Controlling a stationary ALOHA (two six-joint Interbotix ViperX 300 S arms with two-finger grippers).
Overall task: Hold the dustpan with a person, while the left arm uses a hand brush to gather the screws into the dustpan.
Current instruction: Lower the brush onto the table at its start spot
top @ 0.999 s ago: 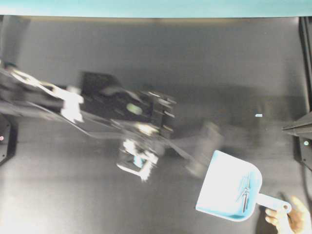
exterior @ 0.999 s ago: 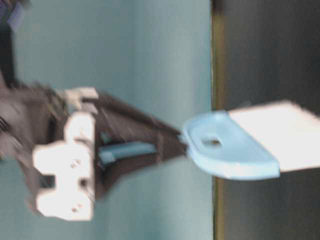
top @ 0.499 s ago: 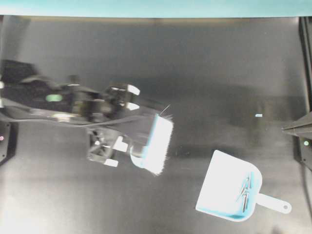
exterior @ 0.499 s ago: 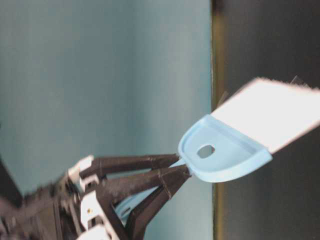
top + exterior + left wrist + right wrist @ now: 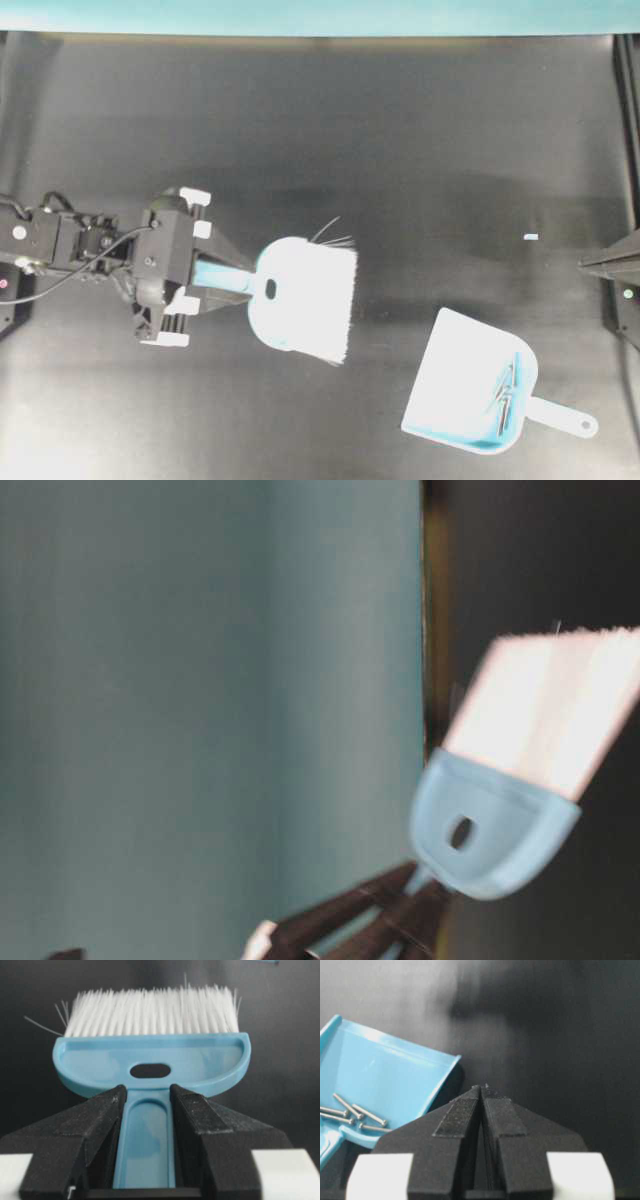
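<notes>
Left claw (image 5: 147, 1105) clamps the hand brush (image 5: 150, 1060) handle between both fingers

Black tabletop (image 5: 420, 130), dustpan (image 5: 455, 385) resting on it, holding screws (image 5: 503, 392)

A robotics lab bench: a bare matte black tabletop (image 5: 420, 130) backed by a plain teal wall (image 5: 200, 680), with a cabled black robot arm (image 5: 90, 255) mounted at its edge.

Hand brush (image 5: 285, 294) light blue, bristles white; dustpan (image 5: 470, 380) light blue; screws (image 5: 503, 390) silver; table (image 5: 400, 130) black.
</notes>
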